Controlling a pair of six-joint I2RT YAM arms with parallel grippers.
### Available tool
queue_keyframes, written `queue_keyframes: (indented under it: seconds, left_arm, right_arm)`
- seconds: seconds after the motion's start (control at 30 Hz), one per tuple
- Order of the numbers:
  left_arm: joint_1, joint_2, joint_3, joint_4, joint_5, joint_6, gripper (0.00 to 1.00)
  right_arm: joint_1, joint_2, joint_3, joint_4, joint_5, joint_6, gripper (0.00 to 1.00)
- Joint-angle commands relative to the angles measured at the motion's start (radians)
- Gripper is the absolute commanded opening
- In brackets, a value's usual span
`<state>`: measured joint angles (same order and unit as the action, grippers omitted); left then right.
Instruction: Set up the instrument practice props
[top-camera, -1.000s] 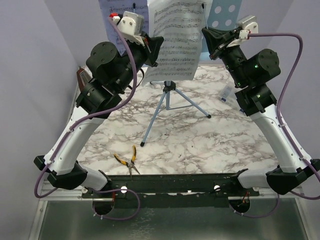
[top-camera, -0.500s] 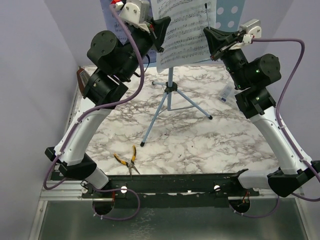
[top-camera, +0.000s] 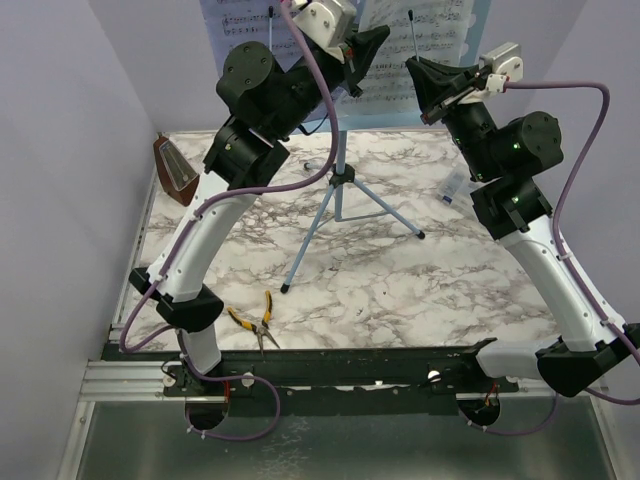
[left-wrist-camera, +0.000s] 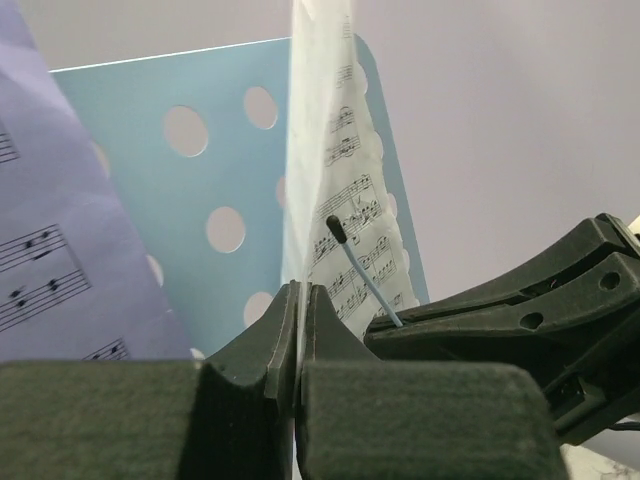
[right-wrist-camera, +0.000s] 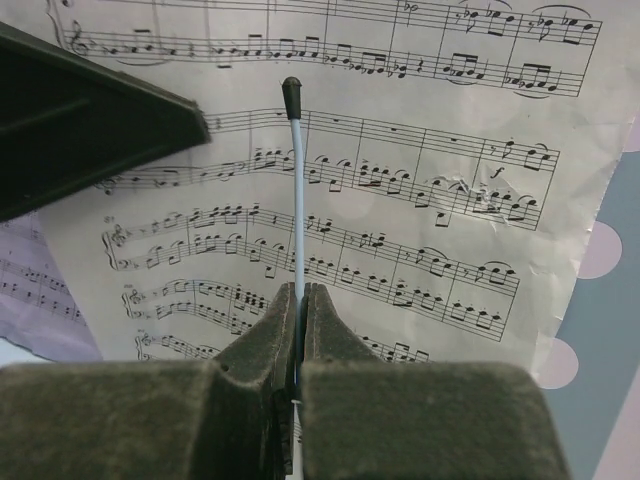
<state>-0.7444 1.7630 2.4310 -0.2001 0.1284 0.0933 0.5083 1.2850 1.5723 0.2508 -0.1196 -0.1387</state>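
Observation:
The light blue music stand stands on its tripod at mid-table; its perforated desk is up at the back. My left gripper is raised high and shut on the edge of the printed sheet of music, holding it upright in front of the desk. My right gripper is shut on the stand's thin blue page-holder wire, in front of the sheet. The brown pyramid metronome stands at the table's left edge.
A lavender sheet with notes hangs at the back left, and also shows in the left wrist view. Yellow-handled pliers lie near the front edge. A small clear box lies at the right by my right arm.
My left arm has lifted the sheet higher and carried it right and back toward the stand's desk. My right gripper has stayed on the wire.

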Motion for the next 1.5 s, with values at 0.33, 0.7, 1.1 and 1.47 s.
queue_keyframes:
  seconds: [0.33,0.7,1.1,1.47]
  left_arm:
    - [0.003,0.047,0.074,0.053,0.040,0.079,0.00]
    - [0.006,0.062,0.062,0.063,0.059,0.083,0.00]
    - [0.008,0.089,0.077,0.062,0.087,0.088,0.00]
    - [0.010,0.062,0.063,0.065,0.051,0.069,0.48]
  right_arm:
    - [0.001,-0.031,-0.009,0.088,-0.036,0.010,0.01]
    - [0.001,-0.063,-0.079,0.195,0.015,0.045,0.01]
    - [0.001,-0.038,-0.050,0.146,0.037,0.044,0.01]
    - [0.000,-0.040,-0.048,0.108,0.065,0.047,0.33]
